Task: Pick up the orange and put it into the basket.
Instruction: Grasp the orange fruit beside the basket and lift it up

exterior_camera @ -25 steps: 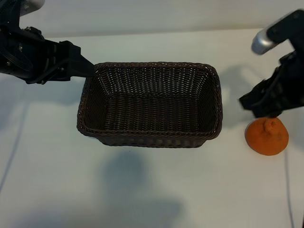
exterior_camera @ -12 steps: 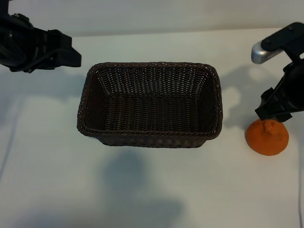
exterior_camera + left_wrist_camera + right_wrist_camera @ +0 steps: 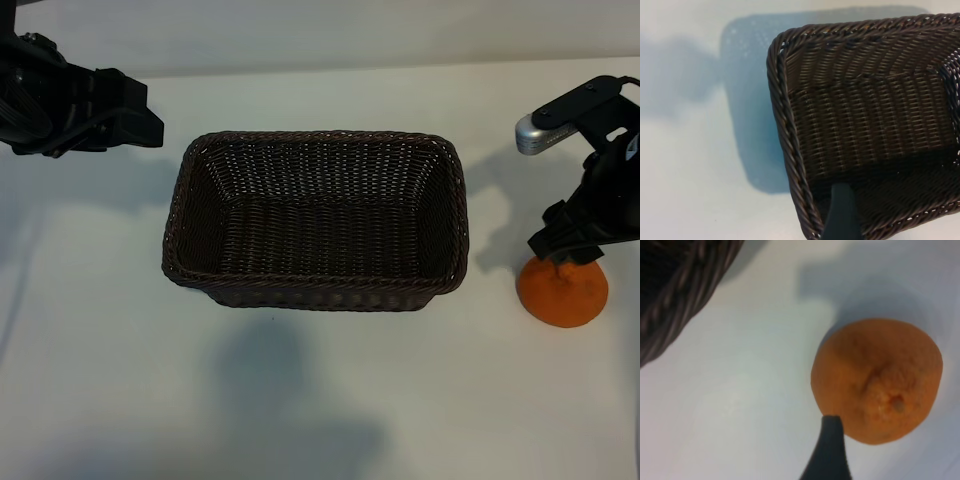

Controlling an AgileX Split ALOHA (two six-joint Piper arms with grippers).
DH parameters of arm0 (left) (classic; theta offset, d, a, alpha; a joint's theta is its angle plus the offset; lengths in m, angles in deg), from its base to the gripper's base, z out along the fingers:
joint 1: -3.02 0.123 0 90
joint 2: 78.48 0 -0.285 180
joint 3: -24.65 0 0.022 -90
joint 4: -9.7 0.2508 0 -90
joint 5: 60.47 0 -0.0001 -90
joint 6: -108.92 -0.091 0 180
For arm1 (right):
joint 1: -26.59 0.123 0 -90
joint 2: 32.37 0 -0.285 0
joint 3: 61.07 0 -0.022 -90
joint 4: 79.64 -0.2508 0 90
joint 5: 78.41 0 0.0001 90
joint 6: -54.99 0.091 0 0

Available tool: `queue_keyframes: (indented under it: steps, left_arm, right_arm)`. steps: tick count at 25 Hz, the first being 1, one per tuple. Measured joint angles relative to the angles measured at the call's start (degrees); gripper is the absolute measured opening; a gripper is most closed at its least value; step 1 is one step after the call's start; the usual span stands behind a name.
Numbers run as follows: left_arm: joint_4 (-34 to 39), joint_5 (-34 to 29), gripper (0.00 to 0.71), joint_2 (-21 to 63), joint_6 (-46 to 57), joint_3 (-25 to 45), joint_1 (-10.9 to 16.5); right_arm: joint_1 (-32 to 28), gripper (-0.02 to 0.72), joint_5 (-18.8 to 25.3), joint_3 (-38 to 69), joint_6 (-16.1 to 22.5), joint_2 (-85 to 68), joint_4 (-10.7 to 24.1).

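With my right gripper [image 3: 562, 250] spread wide just above the orange [image 3: 562, 294] near the table's [image 3: 320, 400] right edge, well clear of the basket [image 3: 315, 290], I worry one finger clips the rounded top and rolls it away, while my left gripper [image 3: 125, 110] waits open by the far-left corner.

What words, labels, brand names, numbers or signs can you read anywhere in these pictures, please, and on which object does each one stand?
None: no readable text appears in any view.
The basket: plain dark woven wicker, no tag or label.
The orange: bare dimpled skin, no sticker.
The table: plain white, unmarked.
The left pincer and right pincer: black parts, with no lettering that can be made out.
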Motion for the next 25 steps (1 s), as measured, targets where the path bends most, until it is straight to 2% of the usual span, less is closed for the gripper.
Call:
queue_keyframes:
  steps: [10, 16, 20, 25]
  left_arm:
    - [0.00, 0.00, 0.592, 0.00, 0.00, 0.00, 0.00]
    - [0.00, 0.00, 0.592, 0.00, 0.01, 0.00, 0.00]
    - [0.00, 0.00, 0.592, 0.00, -0.01, 0.00, 0.00]
    - [0.00, 0.00, 0.592, 0.00, -0.01, 0.00, 0.00]
  right_arm:
    - [0.00, 0.594, -3.17, -0.05, 1.52, 4.18, 0.46]
    - [0.00, 0.594, -3.47, -0.05, 2.81, 7.64, 0.46]
    - [0.00, 0.594, -4.12, -0.05, 5.56, 9.11, 2.78]
    - [0.00, 0.594, -4.58, -0.05, 6.41, 11.42, 4.33]
